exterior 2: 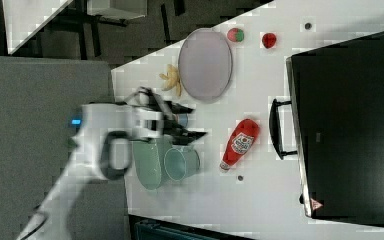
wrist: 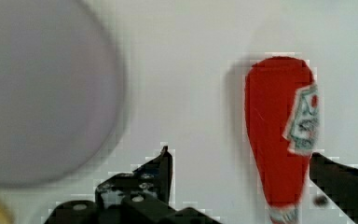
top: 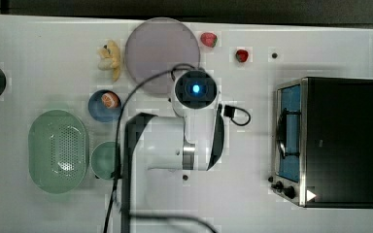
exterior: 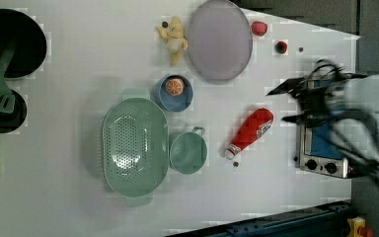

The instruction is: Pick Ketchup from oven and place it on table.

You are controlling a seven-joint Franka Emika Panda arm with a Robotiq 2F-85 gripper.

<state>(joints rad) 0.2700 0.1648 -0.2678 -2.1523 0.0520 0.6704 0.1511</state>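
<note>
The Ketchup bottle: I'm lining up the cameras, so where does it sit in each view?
Top view: hidden under the arm.
Left view: Ketchup lying flat on the table, between the teal cup and the oven.
Right view: Ketchup lying beside the oven's handle.
Wrist view: Ketchup between the open gripper fingers.
Shared landmark: the lilac plate.

Ketchup (exterior: 250,131): slim red bottle, white cap, white-and-red label. It lies flat on its side on the desk (exterior: 79,74), clear of the oven (exterior: 321,148), its cap end pointing toward the left view's lower left. In the right view it rests between the oven's bar handle and the teal cup. Oven (top: 330,141): boxy black body, steel-framed front, blue-tinted glass door, black knobs, standing at the top view's right. Desk: flat, white, with a few small dark holes.
</note>
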